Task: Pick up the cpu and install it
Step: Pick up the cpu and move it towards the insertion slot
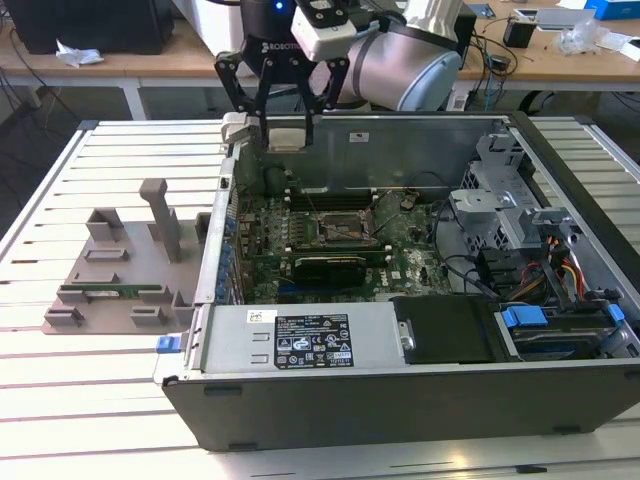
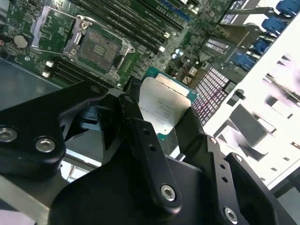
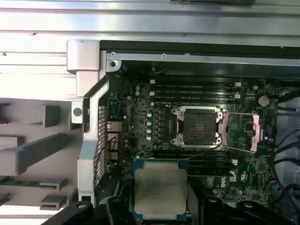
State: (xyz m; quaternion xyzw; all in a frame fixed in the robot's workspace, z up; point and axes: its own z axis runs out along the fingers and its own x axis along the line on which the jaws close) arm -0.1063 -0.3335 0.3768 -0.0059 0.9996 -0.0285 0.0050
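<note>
My gripper (image 1: 286,132) is clamped on the cpu (image 3: 160,190), pressing two opposite edges, with the metal top facing both wrist views. I hold it in the air over the open computer case (image 1: 400,400), above the motherboard (image 3: 140,117). The socket (image 3: 197,125) lies open, its frame (image 3: 243,131) swung aside. The grey tray (image 1: 120,270) sits on the surface (image 1: 90,400) beside the case.
</note>
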